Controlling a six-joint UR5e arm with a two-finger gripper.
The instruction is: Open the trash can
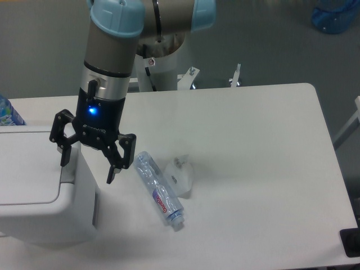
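One arm reached down over the left part of the table (253,146), its gripper (87,169) pointing downward with both fingers spread wide and nothing between them. A blue light glowed on the gripper's black body, just above the fingers. The left finger (63,153) hung over the right edge of the bin (39,185), close to the grey tab (68,171) at the lid's right end, though whether it touched the tab could not be told from this view. The right finger (112,169) hung beyond the bin's right side, above bare tabletop. The bin, large, white and boxy with rounded corners, sat at the table's left edge and ran out of view on the left; its flat lid (28,166) lay closed and level. Just right of the gripper, a crushed clear bottle (158,190) lay on its side on the table, running diagonally from upper left to lower right, with a red and white label near its lower end. A crumpled piece of clear plastic (181,174) lay beside the bottle on its right, touching it or very nearly so. Part of a blue bottle (7,111) showed at the far left edge behind the bin, and another blue container (335,14) stood on the floor in the top right corner, well apart from the table.
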